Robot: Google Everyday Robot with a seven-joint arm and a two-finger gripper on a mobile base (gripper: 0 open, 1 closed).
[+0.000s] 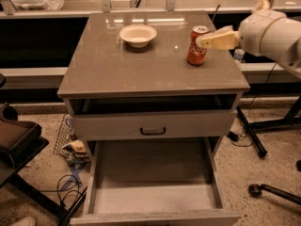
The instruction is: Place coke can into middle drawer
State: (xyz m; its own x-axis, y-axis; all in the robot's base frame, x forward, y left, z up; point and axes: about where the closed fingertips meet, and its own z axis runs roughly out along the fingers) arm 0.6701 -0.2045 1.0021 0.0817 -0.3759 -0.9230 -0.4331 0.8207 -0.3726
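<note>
pincer (203, 40) by coke can (196, 55), grey cabinet top (136, 67), speckled floor (265, 171)

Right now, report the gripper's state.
Gripper: level with the top of the coke can, which stands on the cabinet top; open, closed or holding cannot be told.
</note>
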